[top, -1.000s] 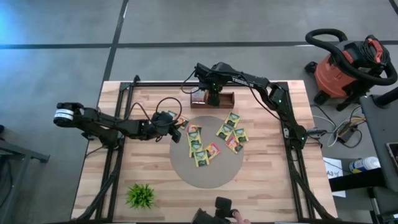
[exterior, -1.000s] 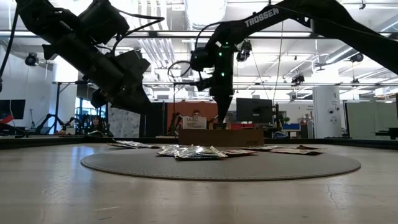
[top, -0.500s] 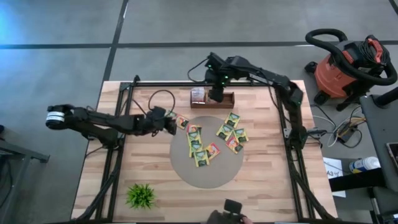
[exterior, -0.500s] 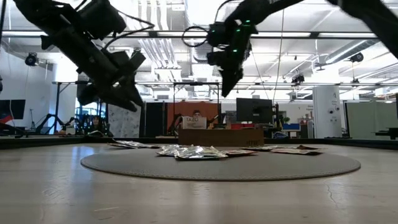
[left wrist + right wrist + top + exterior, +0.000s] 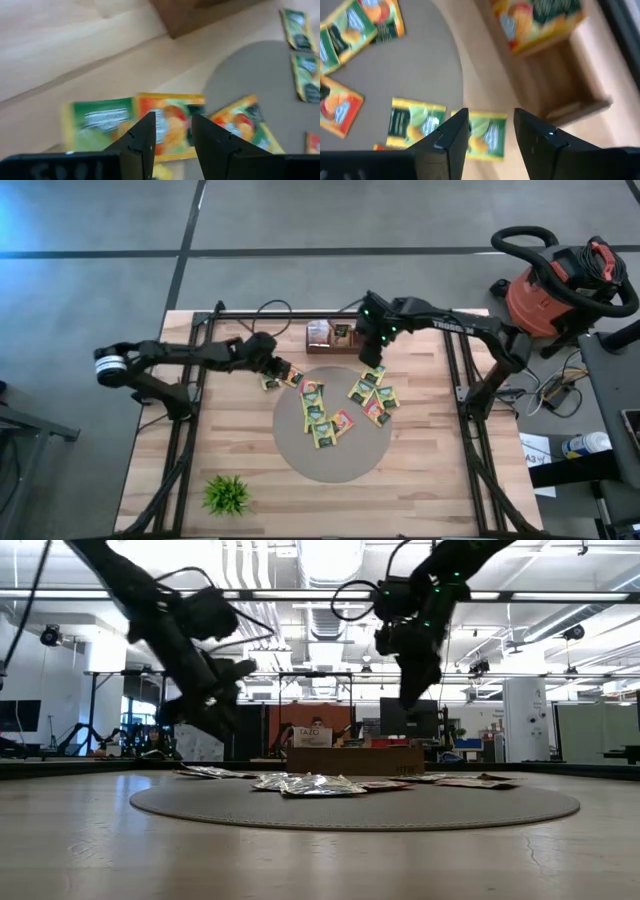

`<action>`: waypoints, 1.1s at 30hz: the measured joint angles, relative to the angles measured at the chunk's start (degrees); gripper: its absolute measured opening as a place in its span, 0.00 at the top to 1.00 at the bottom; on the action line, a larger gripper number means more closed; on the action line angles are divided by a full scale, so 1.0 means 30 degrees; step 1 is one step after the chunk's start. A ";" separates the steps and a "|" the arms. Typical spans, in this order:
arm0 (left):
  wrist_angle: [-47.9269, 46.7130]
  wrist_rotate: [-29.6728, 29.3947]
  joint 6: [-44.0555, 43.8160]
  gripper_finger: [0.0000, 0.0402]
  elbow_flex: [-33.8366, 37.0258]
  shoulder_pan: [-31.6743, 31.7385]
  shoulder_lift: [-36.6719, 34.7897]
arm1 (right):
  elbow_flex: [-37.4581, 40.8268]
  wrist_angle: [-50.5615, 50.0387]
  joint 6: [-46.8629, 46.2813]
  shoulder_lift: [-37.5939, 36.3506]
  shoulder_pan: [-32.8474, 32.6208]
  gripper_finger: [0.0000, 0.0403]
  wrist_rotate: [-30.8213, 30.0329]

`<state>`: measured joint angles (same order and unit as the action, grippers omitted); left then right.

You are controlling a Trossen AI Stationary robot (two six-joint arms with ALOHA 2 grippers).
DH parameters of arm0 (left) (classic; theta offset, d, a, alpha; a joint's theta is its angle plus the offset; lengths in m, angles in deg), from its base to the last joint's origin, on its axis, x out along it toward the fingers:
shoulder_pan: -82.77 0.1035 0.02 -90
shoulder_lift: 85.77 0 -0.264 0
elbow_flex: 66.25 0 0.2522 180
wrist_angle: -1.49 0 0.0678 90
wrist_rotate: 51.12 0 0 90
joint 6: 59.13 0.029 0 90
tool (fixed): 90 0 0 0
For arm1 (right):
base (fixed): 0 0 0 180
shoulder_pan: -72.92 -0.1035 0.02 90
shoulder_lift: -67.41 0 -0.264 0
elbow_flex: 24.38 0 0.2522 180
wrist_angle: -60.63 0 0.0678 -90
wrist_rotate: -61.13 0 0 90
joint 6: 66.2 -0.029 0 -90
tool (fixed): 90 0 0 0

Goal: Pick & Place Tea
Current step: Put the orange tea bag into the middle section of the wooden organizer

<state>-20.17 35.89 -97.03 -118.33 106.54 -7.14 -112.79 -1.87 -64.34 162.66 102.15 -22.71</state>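
The left arm reaches from the left side of the table across toward its middle, stretched out almost level, and its left gripper (image 5: 272, 368) hangs above two tea sachets (image 5: 280, 378) that lie on the bare wood just beside the left edge of the round grey mat (image 5: 335, 460). From the left wrist view the two dark fingers (image 5: 142, 145) stand a little apart, with nothing between them, and below them I see the sachets on the wood, one green and one more orange (image 5: 170, 125). In the low view this gripper (image 5: 215, 715) is clearly lifted above the table and tilted down. The right arm comes from the right side, bends at the elbow and points its right gripper (image 5: 372, 352) downward, near the right end of the wooden box (image 5: 340, 337) that stands at the far side of the table. Its fingers (image 5: 450, 135) are also partly open and hold nothing; under them a sachet (image 5: 485, 135) lies on the wood just at the border of the mat, and the box with sachets inside (image 5: 540, 20) shows beside it. Most of the tea (image 5: 345, 402) is spread flat on the mat, in two loose groups, some pieces overlapping. A small green plant (image 5: 227, 494) stands near the front left corner of the table, well apart from both arms.
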 joint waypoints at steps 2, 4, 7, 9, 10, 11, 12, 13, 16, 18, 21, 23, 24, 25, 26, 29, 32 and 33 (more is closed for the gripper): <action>0.0059 0.0401 0.0542 0.70 -0.0708 -0.0005 0.0896 | 0.0709 0.0048 -0.0395 -0.0410 -0.0173 0.62 0.0021; 0.0069 0.0470 0.1051 0.70 -0.1396 -0.0015 0.1943 | 0.1374 0.0119 -0.0699 -0.0831 -0.0339 0.62 0.0088; -0.0944 0.0507 0.1163 0.70 -0.2490 -0.0007 0.3581 | 0.2055 0.0494 -0.1224 -0.1458 -0.0668 0.62 0.0176; -0.1810 0.0590 0.1234 0.70 -0.3214 -0.0050 0.4421 | 0.2340 0.0672 -0.1564 -0.1786 -0.0898 0.62 0.0188; -0.2284 0.0606 0.1302 0.70 -0.3517 -0.0086 0.4775 | 0.2482 0.0839 -0.1690 -0.1920 -0.1023 0.62 0.0234; -0.2779 0.0620 0.1377 0.70 -0.3814 -0.0088 0.5035 | 0.2618 0.0961 -0.1827 -0.2009 -0.1115 0.62 0.0446; -0.3275 0.0618 0.1438 0.70 -0.4086 -0.0115 0.5241 | 0.2705 0.1126 -0.2031 -0.2057 -0.1213 0.62 0.0727; -0.3783 0.0613 0.1501 0.70 -0.4295 -0.0126 0.5345 | 0.2764 0.1320 -0.2250 -0.2078 -0.1315 0.62 0.1032; -0.4247 0.0598 0.1581 0.70 -0.4614 -0.0184 0.5174 | 0.2861 0.1726 -0.2710 -0.2058 -0.1605 0.62 0.1572; -0.4409 0.0591 0.1569 0.70 -0.4614 -0.0278 0.4738 | 0.2877 0.2217 -0.3010 -0.1944 -0.1832 0.62 0.1634; -0.4839 0.0278 0.1454 0.70 -0.4643 -0.0459 0.3905 | 0.2897 0.3084 -0.3238 -0.1716 -0.2273 0.62 0.1962; -0.5470 -0.0205 0.1439 0.70 -0.4643 -0.0646 0.3495 | 0.2897 0.3840 -0.3584 -0.1475 -0.2468 0.62 0.2345; -0.5729 -0.0355 0.1441 0.70 -0.4629 -0.0721 0.3291 | 0.2897 0.4290 -0.3804 -0.1352 -0.2569 0.62 0.2518; -0.5987 -0.0483 0.1457 0.70 -0.4569 -0.0813 0.3128 | 0.2897 0.4768 -0.4038 -0.1178 -0.2651 0.62 0.2652; -0.6062 -0.0618 0.1469 0.70 -0.4491 -0.0883 0.3000 | 0.2897 0.5185 -0.4270 -0.0988 -0.2730 0.62 0.2683; -0.6077 -0.0611 0.1470 0.70 -0.4137 -0.1008 0.2901 | 0.2802 0.6135 -0.5111 -0.0326 -0.2881 0.62 0.2679; -0.6058 -0.0614 0.1071 0.70 -0.3769 -0.1090 0.2915 | 0.2524 0.6391 -0.5528 0.0313 -0.2923 0.62 0.2686; -0.6096 -0.0616 0.0947 0.70 -0.3660 -0.1104 0.2915 | 0.2430 0.6429 -0.5627 0.0475 -0.2923 0.62 0.2686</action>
<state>-38.46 34.04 -94.19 -129.31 103.22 1.60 -105.50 17.42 -81.22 164.08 93.39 -14.65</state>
